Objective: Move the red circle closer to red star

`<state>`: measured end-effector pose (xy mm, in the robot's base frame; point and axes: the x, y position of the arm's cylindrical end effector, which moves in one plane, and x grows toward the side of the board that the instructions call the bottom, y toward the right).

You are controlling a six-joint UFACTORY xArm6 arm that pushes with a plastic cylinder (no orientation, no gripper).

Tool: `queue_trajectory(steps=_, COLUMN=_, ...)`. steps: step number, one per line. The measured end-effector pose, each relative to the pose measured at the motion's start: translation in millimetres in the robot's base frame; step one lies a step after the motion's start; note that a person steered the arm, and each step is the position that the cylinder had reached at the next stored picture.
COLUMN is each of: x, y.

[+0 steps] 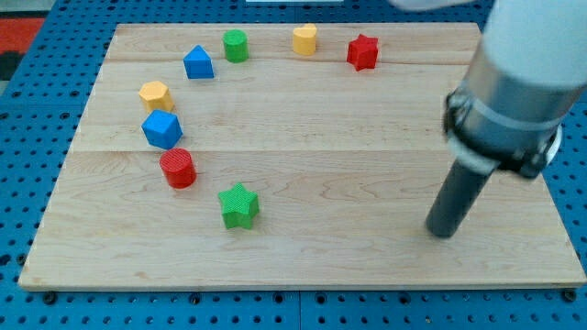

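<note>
The red circle [178, 169] lies on the wooden board at the view's left, just below the blue cube [162, 129]. The red star [363, 52] lies near the view's top, right of centre. My tip [443, 232] rests on the board at the view's lower right, far from both red blocks and touching no block.
A green star [239, 205] lies right of and below the red circle. A yellow hexagon [156, 95], a blue house-shaped block [198, 63], a green cylinder [236, 45] and a yellow heart [304, 39] form an arc toward the red star. The board's edge [303, 288] meets blue pegboard.
</note>
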<state>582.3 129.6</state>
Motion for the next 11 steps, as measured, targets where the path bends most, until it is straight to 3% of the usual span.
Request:
queue_trajectory(steps=1, x=36, y=-86)
queue_trajectory(steps=2, x=27, y=-224)
queue_trajectory(steps=3, x=-35, y=-307)
queue_trajectory(steps=4, x=-100, y=-294)
queue_trajectory(steps=5, x=-122, y=-277)
queue_trajectory(steps=8, x=-128, y=-51)
queue_trajectory(steps=9, x=-133, y=-3)
queue_trajectory(steps=10, x=-206, y=-18)
queue_trajectory(steps=11, x=-172, y=21)
